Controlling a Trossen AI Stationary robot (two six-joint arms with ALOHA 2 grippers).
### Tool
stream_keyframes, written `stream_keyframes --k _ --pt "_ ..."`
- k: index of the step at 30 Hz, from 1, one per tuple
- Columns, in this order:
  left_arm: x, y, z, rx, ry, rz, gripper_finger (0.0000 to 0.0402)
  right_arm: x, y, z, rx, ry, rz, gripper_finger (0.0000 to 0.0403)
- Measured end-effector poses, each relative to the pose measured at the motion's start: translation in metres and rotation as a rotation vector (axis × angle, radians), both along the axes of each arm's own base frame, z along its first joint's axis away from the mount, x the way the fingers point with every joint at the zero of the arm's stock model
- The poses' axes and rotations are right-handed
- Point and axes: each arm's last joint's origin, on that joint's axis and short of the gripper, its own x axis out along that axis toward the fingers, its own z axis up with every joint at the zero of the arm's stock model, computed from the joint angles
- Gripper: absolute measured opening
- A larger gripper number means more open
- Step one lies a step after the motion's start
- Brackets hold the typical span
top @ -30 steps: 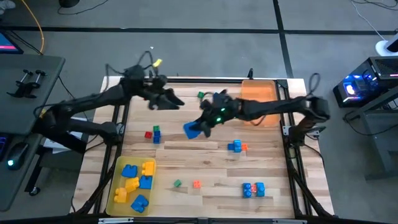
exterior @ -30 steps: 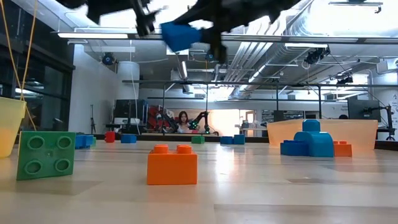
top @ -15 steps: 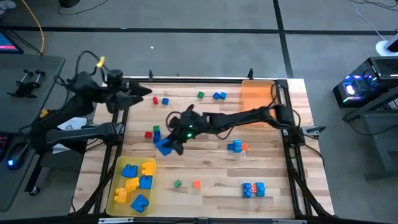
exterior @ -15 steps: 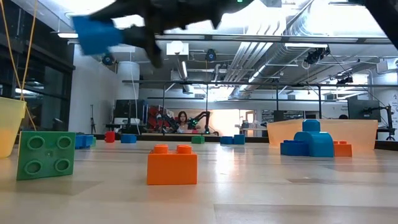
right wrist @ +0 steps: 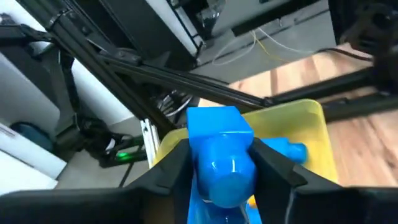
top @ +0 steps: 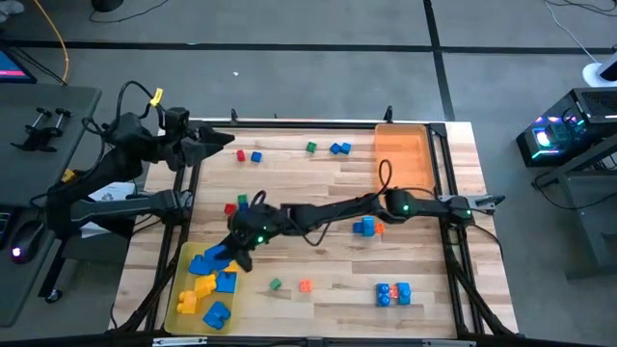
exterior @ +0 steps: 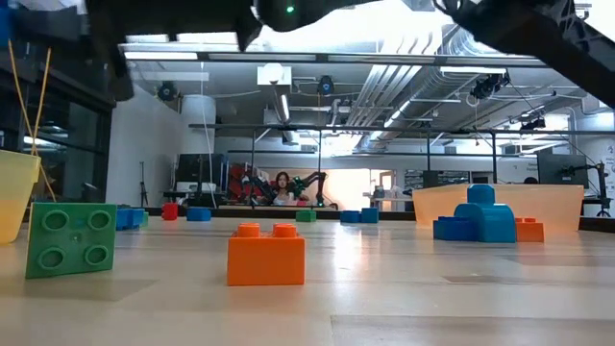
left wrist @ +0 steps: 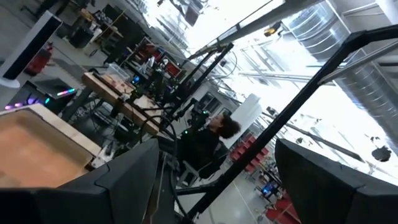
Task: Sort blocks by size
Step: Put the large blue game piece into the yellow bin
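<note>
Right claw [top: 229, 256] with blue block [right wrist: 219, 152], now over yellow tray [top: 181, 280]

Large blue block [right wrist: 219, 155] gripped, apparently above tray.

A translucent yellow tray [top: 181, 273] and an orange tray [top: 401, 152] sit at opposite table [top: 328, 265] corners.

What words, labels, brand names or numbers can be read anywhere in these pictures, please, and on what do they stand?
None can be read: no print shows on the blocks, the yellow tray or the orange tray.
The screen beside the table is too small and blurred to read.
</note>
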Motion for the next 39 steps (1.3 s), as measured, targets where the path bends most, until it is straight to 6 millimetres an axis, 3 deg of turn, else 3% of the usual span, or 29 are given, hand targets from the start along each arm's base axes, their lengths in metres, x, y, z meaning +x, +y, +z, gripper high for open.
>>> stream_keyframes --k 5,9,14,19,24,28,31,34,39 --pt "0.002 -0.001 -0.003 -0.015 0.029 -0.003 0.0307 0.000 0.013 -0.014 0.069 -0.018 -0.139 0.0231" --pt "0.003 -0.002 -0.006 -0.019 0.052 -0.001 0.0307 -0.001 0.015 -0.013 0.064 0.004 -0.133 0.0290" --pt "0.003 -0.002 -0.007 -0.025 0.071 0.003 0.0307 -0.005 0.004 0.011 0.039 0.017 -0.012 0.0308" --pt "0.004 -0.001 -0.008 0.006 0.073 0.029 0.0307 -0.027 -0.023 0.037 -0.212 0.196 -0.075 0.0310" --pt "0.008 0.002 -0.009 0.043 0.085 0.068 0.0307 -0.063 -0.053 0.049 -0.490 0.508 -0.148 0.0310" --pt "0.013 0.005 -0.012 0.046 0.107 0.071 0.0307 -0.092 -0.083 0.030 -0.572 0.875 -0.155 0.0310" --pt "0.018 0.007 -0.014 0.040 0.123 0.070 0.0307 -0.115 -0.103 0.011 -0.582 1.107 -0.181 0.0311" --pt "0.024 0.009 -0.017 0.043 0.146 0.071 0.0307 -0.145 -0.113 0.006 -0.540 1.236 -0.222 0.0311" --pt "0.034 0.013 -0.022 0.091 0.184 0.076 0.0307 -0.226 -0.110 0.019 -0.353 1.302 -0.430 0.0311"
